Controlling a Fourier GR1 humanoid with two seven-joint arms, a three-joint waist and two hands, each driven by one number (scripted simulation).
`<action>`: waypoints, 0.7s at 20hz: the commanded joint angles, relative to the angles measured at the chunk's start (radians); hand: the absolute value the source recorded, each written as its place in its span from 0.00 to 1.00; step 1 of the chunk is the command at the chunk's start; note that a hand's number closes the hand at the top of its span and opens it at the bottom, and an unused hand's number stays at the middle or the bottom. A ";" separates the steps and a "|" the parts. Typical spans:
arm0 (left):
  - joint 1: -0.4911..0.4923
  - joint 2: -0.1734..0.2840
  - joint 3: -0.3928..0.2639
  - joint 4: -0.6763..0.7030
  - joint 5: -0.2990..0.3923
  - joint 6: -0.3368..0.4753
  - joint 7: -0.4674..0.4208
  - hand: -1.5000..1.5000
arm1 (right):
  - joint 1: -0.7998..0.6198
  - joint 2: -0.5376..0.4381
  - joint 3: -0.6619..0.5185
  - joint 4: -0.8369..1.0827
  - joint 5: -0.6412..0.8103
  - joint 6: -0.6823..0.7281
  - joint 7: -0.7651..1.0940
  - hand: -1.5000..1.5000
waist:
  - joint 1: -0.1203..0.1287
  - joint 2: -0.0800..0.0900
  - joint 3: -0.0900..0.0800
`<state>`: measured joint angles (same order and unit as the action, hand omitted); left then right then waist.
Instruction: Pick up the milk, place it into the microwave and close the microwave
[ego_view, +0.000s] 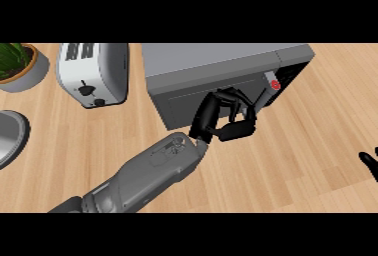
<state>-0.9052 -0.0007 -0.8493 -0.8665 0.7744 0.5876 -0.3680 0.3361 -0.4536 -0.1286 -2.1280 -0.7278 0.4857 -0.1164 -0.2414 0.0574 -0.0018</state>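
Note:
The grey microwave (221, 60) stands at the back middle of the wooden counter. Its door (188, 102) faces me, swung almost flat against the body, with a dark strip and a red button (275, 84) at its right end. My left hand (221, 119) reaches in from the lower left. Its curled fingers (230, 97) lie against the door's right part, with the thumb below, and nothing is held. No milk is in view. Only the fingers of my right hand (369, 162) show at the right edge, open and resting.
A white toaster (92, 72) stands left of the microwave. A potted plant (15, 62) sits in the back left corner. A grey round dish (9, 135) is cut off by the left edge. Bare wood lies right of the microwave.

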 joint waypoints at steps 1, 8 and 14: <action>-0.057 0.001 0.082 0.110 0.055 0.007 -0.011 1.00 | -0.017 -0.003 0.004 -0.014 -0.017 -0.007 0.010 0.00 | -0.004 0.019 -0.001; -0.060 0.001 0.073 0.123 0.070 0.052 -0.085 1.00 | -0.019 -0.041 -0.001 -0.033 -0.058 0.027 0.028 0.00 | -0.010 0.020 0.000; -0.053 0.001 0.067 0.124 0.103 0.055 -0.131 1.00 | -0.020 -0.048 0.017 -0.053 -0.089 0.043 0.037 0.00 | -0.022 0.027 -0.001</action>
<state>-0.9023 -0.0009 -0.8636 -0.8611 0.8493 0.6330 -0.4870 0.3166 -0.4941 -0.1211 -2.1675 -0.7964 0.5191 -0.0880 -0.2562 0.0669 -0.0010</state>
